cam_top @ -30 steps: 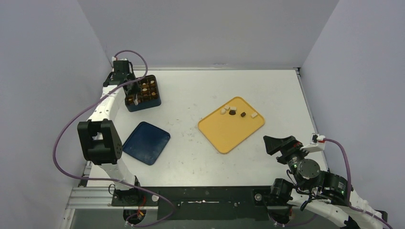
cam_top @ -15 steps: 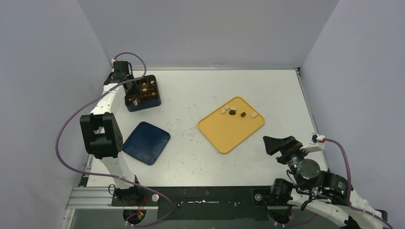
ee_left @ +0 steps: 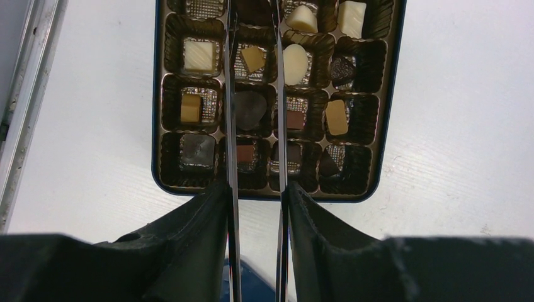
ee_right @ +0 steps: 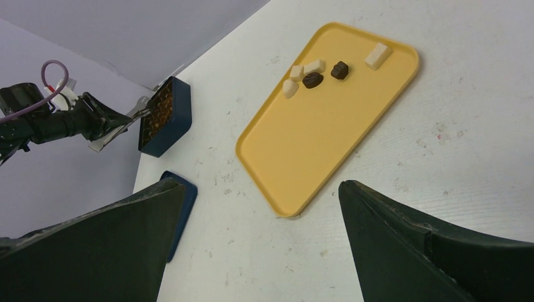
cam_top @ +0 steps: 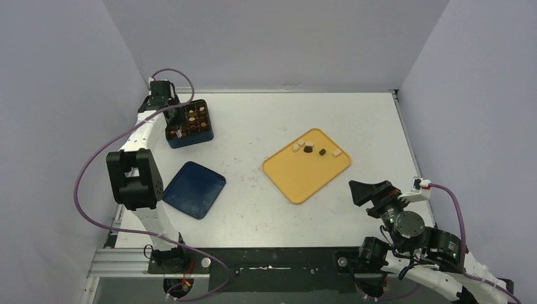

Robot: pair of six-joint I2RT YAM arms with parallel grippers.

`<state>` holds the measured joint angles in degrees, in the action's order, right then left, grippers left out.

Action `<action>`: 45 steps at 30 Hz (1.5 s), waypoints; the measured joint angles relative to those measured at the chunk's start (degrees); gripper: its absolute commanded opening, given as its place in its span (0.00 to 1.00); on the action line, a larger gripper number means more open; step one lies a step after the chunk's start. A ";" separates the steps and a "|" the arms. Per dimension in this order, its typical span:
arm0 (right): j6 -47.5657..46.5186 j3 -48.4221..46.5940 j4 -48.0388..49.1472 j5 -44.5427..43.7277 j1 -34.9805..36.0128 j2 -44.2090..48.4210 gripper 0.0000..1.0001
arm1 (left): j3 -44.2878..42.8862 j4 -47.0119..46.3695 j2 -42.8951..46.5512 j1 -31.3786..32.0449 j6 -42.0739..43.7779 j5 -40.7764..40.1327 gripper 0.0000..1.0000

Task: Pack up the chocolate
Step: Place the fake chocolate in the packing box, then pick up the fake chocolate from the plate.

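Note:
Several chocolate pieces (cam_top: 308, 150), cream and dark brown, lie at the far end of the yellow tray (cam_top: 304, 174); they also show in the right wrist view (ee_right: 313, 79). A dark blue box (cam_top: 189, 123) at the back left holds more chocolate (ee_left: 250, 108) in its brown cells. My left gripper (cam_top: 166, 104) hangs over the box's left side and is shut on long metal tongs (ee_left: 232, 94), whose two blades reach over the box's middle cells with a gap between them; their tips are out of view. My right gripper (cam_top: 367, 190) is open and empty, near the tray's front corner.
The box's blue lid (cam_top: 194, 189) lies flat on the table at front left, between box and arm base. Grey walls close in the left, back and right sides. The left arm's cable loops over the table's left edge.
The left arm's elbow has shifted toward the back; its gripper with the tongs stays over the box. The right arm has not moved.

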<state>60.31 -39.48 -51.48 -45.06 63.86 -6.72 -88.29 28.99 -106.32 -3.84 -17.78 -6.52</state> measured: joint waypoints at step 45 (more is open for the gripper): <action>0.00 0.00 0.02 -0.07 0.46 1.84 1.00 | 13.11 -5.29 21.49 43.47 1.14 -3.17 0.36</action>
<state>60.31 -39.48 -51.46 -45.12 64.31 -4.89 -75.18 23.70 -84.84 39.64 -16.64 -9.69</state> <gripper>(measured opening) 0.999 0.362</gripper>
